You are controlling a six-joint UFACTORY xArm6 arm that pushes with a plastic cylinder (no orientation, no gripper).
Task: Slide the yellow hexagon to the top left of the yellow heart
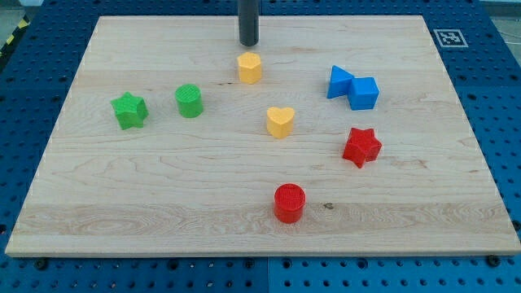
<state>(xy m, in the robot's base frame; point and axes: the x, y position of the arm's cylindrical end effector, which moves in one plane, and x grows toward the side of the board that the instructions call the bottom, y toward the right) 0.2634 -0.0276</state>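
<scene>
My tip (248, 44): a bare rod without claw, near the board's top edge, just above the yellow hexagon (250, 67). Hexagon: squat, no evident long axis, up-left of the yellow heart (280, 122).

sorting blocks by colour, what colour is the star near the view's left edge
Green: the green star, clearest in the camera view, beside the green cylinder.

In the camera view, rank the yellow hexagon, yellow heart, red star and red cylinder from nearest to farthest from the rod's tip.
From my tip, at the view's top:
1. yellow hexagon, just below the tip.
2. yellow heart, lower, slightly to the view's right.
3. red star, lower and far to the view's right.
4. red cylinder, near the view's bottom.
</scene>
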